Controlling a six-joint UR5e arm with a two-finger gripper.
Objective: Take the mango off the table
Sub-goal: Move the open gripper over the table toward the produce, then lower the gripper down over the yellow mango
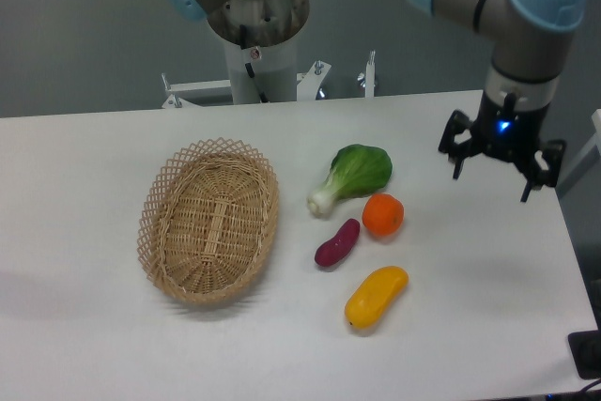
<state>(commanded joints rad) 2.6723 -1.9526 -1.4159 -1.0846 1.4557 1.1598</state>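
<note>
Mango (376, 297) lies on the table (470, 326), well apart from the spread-fingered, empty claw (494, 174).

A plain grey floor (84, 35) lies behind, evenly lit

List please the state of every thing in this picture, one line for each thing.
pincer: open, empty, above the table's right side
mango: lying on the table, untouched
orange: resting on the table
sweet potato: lying flat
bok choy: lying on its side
basket: upright, empty
</note>
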